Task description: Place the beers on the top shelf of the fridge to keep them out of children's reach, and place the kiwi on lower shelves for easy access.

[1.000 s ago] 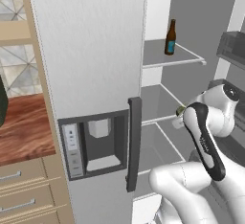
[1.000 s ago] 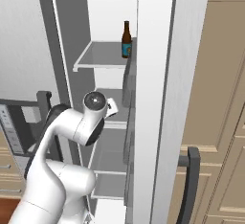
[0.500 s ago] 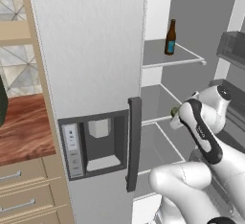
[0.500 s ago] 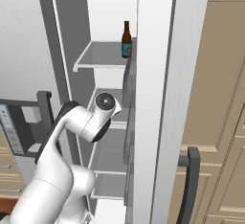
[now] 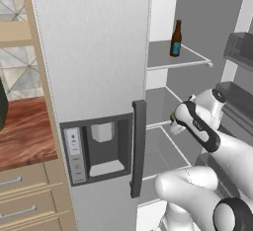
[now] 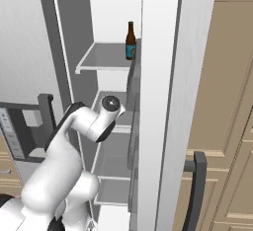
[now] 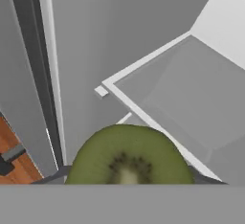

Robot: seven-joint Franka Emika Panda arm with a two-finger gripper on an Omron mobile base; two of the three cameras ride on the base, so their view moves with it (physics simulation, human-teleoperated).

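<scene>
Claw: the gripper sits right of centre in the left base view, at the end of the white arm and inside the open fridge. Its fingers are hidden there. In the hand view the kiwi fills the spot where the fingertips would rise, so it appears clamped on the fruit, though the fingers themselves show only as dark grey edges on both sides of it.
Kiwi: the kiwi shows as a cut green face with a pale core and dark seeds, low in the middle of the hand view. In the left base view only a small olive edge peeks out at the arm's tip, just above a middle shelf.
Lower shelves: pale grey panels with white front rims; one runs across the right half of the hand view, seen at a tilt.
Beer: one amber brown bottle with a blue label stands upright, upper right of centre in the left base view and top centre in the right base view.
Top shelf: the top shelf carries that bottle near its front rim.
Fridge: the fridge has a brushed-silver door filling the left base view's middle, with a dark dispenser recess and a dark vertical handle.
Surroundings: a wooden counter over beige drawers at lower left; tan cabinets at right in the right base view.
</scene>
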